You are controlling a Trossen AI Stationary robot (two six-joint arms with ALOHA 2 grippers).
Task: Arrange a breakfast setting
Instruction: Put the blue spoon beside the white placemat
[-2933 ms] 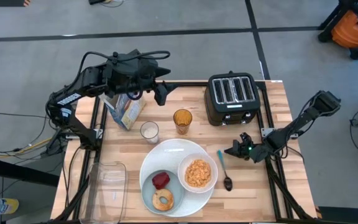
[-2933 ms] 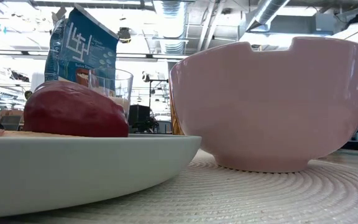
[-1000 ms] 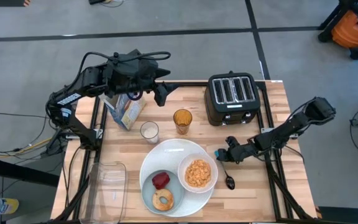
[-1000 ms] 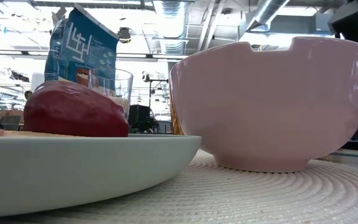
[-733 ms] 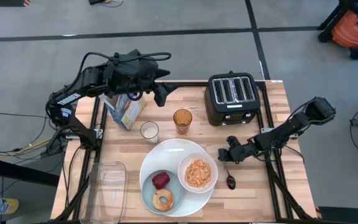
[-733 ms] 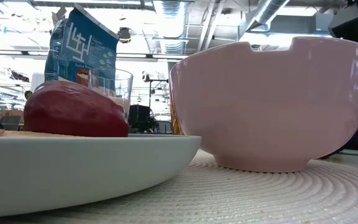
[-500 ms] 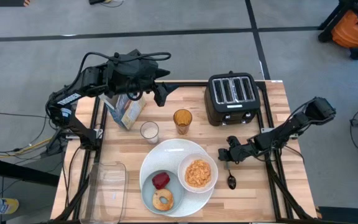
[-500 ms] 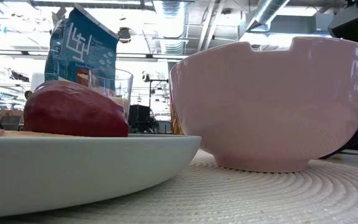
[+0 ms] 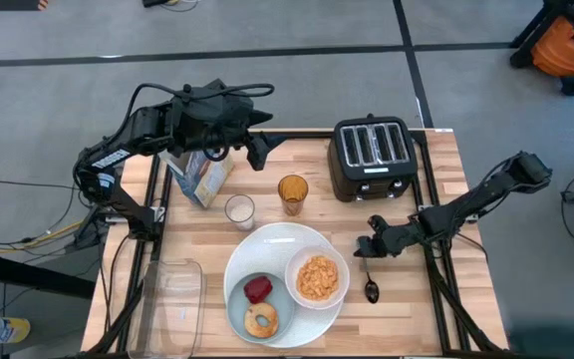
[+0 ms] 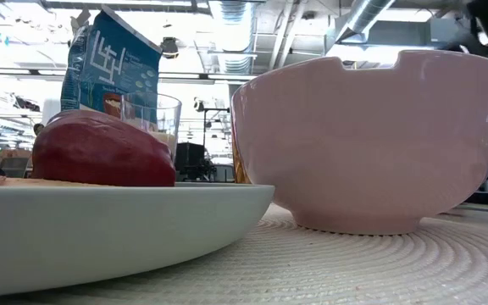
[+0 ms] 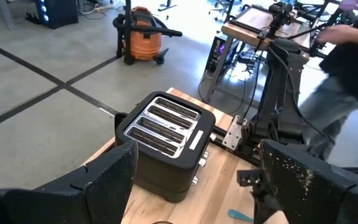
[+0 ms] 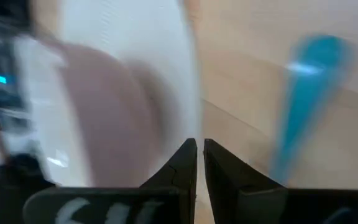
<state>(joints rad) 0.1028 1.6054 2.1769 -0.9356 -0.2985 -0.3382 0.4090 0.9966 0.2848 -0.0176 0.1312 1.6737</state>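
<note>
Two arms, one working. Right gripper [image 9: 369, 245] sits low over the table [image 9: 446, 189], just beside the blue-handled spoon [image 9: 369, 284], between the white bowl [image 9: 317, 276] and the table's right edge. Its fingers [image 12: 185, 163] are pressed nearly together with nothing between them; the spoon handle lies off to one side of them, not in the gap. Judgement: the step is positioning the spoon beside the bowl. To grip, the fingers need to part and straddle the handle; to nudge, push slowly along the wood.

Room: bowl rim on the large white plate [image 9: 277, 239] is near on one side, black toaster [image 9: 372, 155] behind, so work toward the front right, which lies free. Left gripper [image 9: 257, 150] waits wide apart above the back edge near the blue cereal box [image 9: 199, 178].
</note>
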